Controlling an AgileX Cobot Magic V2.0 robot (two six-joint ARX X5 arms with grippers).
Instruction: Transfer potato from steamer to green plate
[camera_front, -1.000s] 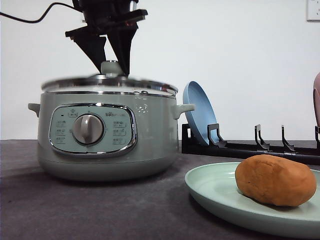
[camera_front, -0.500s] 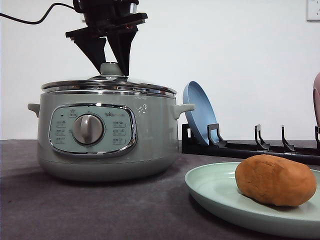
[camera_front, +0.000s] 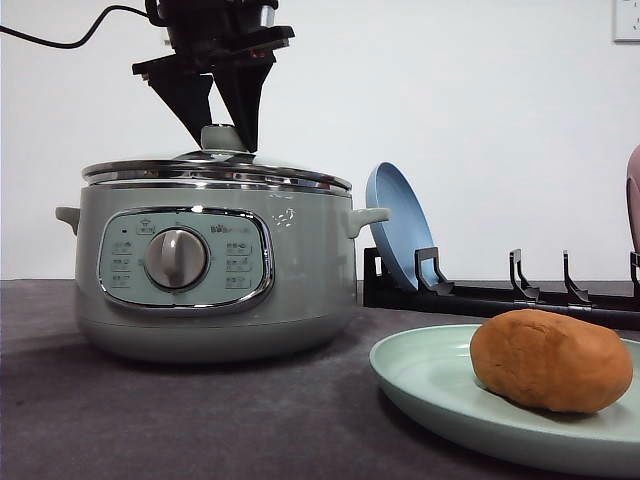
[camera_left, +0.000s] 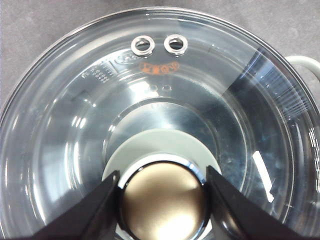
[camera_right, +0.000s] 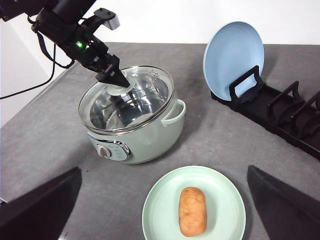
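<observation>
Black fingers of the left gripper (camera_front: 224, 128) sit narrowly on either side of the lid knob (camera_left: 164, 200), touching it, with the glass lid (camera_right: 127, 97) resting on the steamer (camera_front: 215, 270). The right gripper (camera_right: 165, 210) hangs wide open, holding nothing, high above the green plate (camera_right: 194, 205). The potato (camera_front: 551, 360) lies on that plate, right of the steamer.

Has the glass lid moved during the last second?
Yes. The glass lid was tilted and blurred above the steamer rim; now it sits level on it, the left gripper around its knob.
</observation>
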